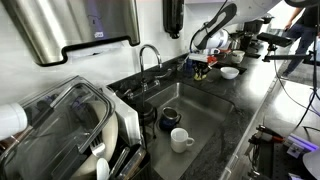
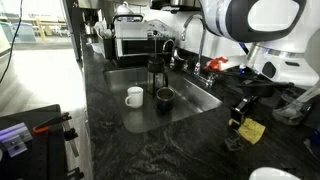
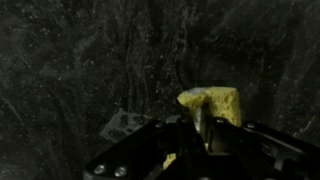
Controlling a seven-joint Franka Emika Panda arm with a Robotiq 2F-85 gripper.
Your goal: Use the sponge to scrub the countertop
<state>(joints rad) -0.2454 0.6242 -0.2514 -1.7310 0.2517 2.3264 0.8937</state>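
The sponge [image 3: 215,102] sits clamped between the jaws of the gripper [image 3: 198,130]. In the wrist view its yellow block sticks out past the fingertips, up and to the right, and a smaller yellow sliver shows on the near side of the jaws, low between the 2 fingers [image 3: 201,118]. The exposed part is wider than it is tall. One dark finger covers its middle, so the full outline and the true long axis cannot be read there.

In an exterior view the sponge [image 2: 251,131] hangs just under the gripper [image 2: 240,116], tilted, with one corner pointing down at the countertop [image 2: 150,150]. Whether that corner touches the stone cannot be told.

Beneath and around the jaws lies the dark, glossy, veined countertop [image 3: 70,70]. A pale patch lies on it just to the left of the jaws in the wrist view, too blurred to identify.

Well away from the jaws the sink [image 2: 196,100] holds a white cup [image 2: 134,96] and a dark cup [image 2: 164,97]. In an exterior view a small white bowl [image 1: 230,72] stands near the gripper [image 1: 203,67], where the sponge shows as a small yellow patch.
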